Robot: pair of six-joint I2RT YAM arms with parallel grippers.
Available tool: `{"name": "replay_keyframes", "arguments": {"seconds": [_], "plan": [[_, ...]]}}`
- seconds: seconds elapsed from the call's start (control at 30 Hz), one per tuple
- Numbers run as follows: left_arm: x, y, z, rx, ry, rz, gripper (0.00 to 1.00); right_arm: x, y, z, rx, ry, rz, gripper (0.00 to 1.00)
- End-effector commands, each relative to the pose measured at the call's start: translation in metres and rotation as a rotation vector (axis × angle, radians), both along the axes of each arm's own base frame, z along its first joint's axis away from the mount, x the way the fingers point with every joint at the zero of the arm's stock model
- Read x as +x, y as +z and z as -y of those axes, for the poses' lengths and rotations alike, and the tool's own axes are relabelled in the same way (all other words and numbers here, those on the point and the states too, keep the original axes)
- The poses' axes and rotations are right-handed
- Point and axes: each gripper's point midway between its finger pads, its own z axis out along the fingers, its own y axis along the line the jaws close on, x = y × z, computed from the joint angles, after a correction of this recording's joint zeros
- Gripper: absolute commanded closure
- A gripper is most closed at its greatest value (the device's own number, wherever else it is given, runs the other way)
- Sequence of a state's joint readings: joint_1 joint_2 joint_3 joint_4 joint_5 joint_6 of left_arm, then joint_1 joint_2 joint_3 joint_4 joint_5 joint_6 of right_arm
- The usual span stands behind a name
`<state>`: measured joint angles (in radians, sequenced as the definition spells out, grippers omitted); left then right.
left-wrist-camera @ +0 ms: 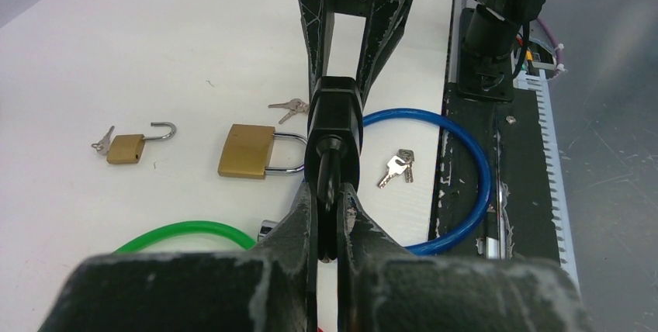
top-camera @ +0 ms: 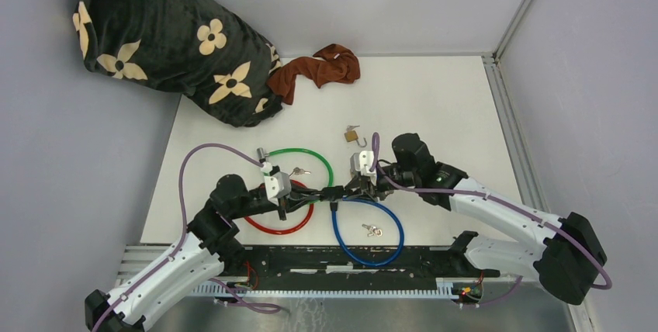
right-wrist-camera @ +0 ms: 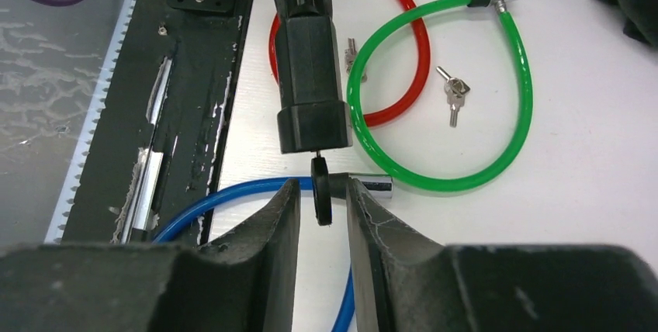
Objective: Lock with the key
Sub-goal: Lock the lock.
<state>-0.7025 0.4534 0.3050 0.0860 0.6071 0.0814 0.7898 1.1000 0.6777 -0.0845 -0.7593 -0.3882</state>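
A black cylindrical lock body (right-wrist-camera: 310, 84) is held above the table. My left gripper (left-wrist-camera: 330, 192) is shut on its rear part. A key with a flat black head (right-wrist-camera: 320, 191) sticks out of the lock's front end. My right gripper (right-wrist-camera: 320, 192) faces it, one finger on each side of the key head with a small gap on both sides, so it is open. In the top view the two grippers meet nose to nose at the lock (top-camera: 334, 191). The blue cable's chrome end (right-wrist-camera: 376, 185) lies on the table just behind the key.
A green cable lock (top-camera: 306, 153) and a red cable (top-camera: 279, 227) lie to the left of the lock. Two brass padlocks (left-wrist-camera: 247, 151) (left-wrist-camera: 126, 148) and loose key pairs (top-camera: 372, 230) (top-camera: 299, 171) are scattered around. A brown cloth (top-camera: 318, 68) and a flowered black blanket (top-camera: 163, 37) are at the back. A black rail (top-camera: 349, 262) runs along the near edge.
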Motion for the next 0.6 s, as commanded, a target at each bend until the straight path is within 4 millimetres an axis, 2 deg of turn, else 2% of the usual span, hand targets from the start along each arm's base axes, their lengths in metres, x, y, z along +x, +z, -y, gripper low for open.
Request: {"name": "replay_keyframes", "arguments": {"seconds": [0.0, 0.07, 0.13, 0.17, 0.23, 0.27, 0.33, 0.43, 0.5, 0.57], "plan": [[0.0, 0.038, 0.003, -0.079, -0.022, 0.135, 0.98, 0.004, 0.033, -0.014, 0.094, 0.037, 0.053, 0.68], [0.001, 0.038, 0.003, -0.08, -0.021, 0.134, 0.98, 0.003, 0.031, -0.016, 0.093, 0.05, 0.036, 0.77], [0.0, 0.039, 0.003, -0.082, -0.022, 0.136, 0.98, 0.0, 0.028, -0.018, 0.089, 0.069, 0.022, 0.94], [0.001, 0.039, 0.002, -0.082, -0.019, 0.135, 0.98, -0.001, 0.025, -0.018, 0.083, 0.074, 0.014, 1.0], [0.006, 0.041, 0.0, -0.086, 0.013, 0.13, 0.98, 0.0, 0.02, -0.016, 0.066, 0.072, 0.018, 1.0], [0.009, 0.042, -0.001, -0.084, 0.035, 0.132, 0.98, 0.006, 0.014, -0.012, 0.047, 0.034, 0.033, 1.0], [0.018, 0.046, -0.007, -0.064, 0.079, 0.159, 0.98, 0.029, 0.0, 0.007, 0.012, -0.092, 0.045, 1.0], [0.034, 0.051, -0.021, -0.003, 0.173, 0.23, 0.98, 0.064, -0.015, 0.047, 0.015, -0.289, -0.001, 1.0], [0.043, 0.046, -0.031, 0.053, 0.23, 0.251, 0.98, 0.082, -0.025, 0.071, -0.009, -0.422, -0.003, 1.0], [0.05, 0.044, -0.04, 0.086, 0.278, 0.278, 0.98, 0.091, -0.032, 0.088, -0.026, -0.496, -0.009, 1.0]]}}
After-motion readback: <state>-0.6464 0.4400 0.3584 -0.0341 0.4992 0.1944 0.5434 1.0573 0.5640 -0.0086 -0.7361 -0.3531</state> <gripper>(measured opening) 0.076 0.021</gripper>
